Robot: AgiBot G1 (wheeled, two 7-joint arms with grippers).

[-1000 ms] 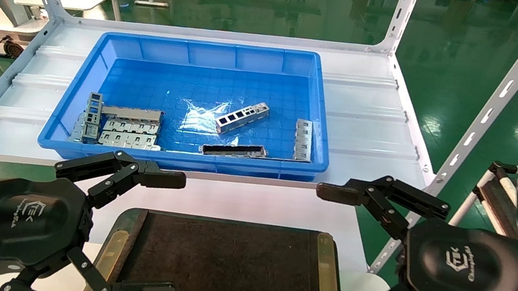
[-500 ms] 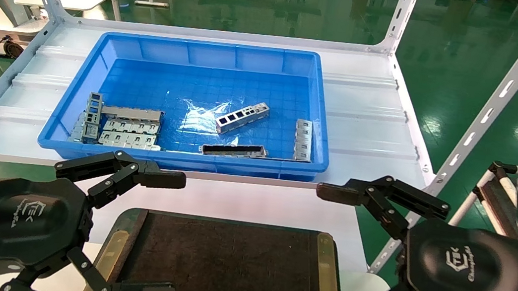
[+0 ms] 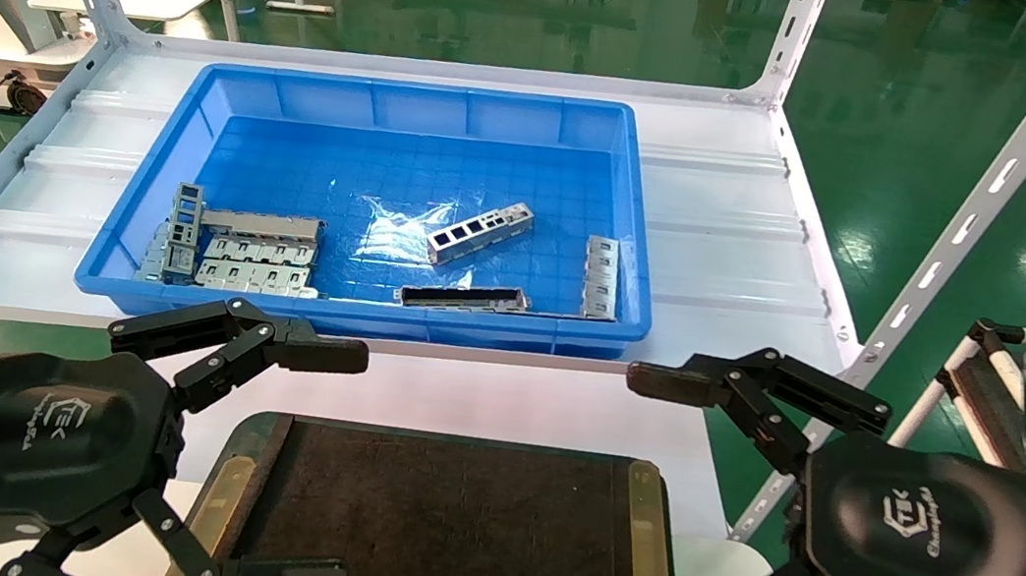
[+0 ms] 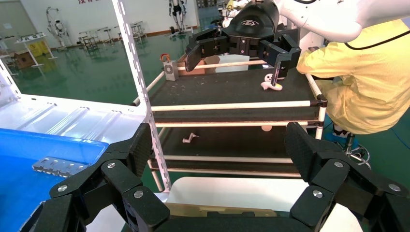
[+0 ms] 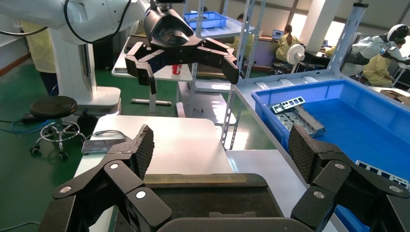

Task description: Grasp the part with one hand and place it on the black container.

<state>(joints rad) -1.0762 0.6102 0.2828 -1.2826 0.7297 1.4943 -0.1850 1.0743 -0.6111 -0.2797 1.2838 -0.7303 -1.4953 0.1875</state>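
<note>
In the blue bin (image 3: 200, 103), head view: the part (image 3: 479, 233) lies loose at centre, twelve o'clock from the black container (image 3: 442, 527).
Left wrist view: left pincer (image 4: 220, 159) spread wide, empty.
Right wrist view: right pincer (image 5: 220, 157) gaping, empty, over the container.
Risk: a reach might grab the dark bar (image 3: 464, 297) at six o'clock of the part.
</note>
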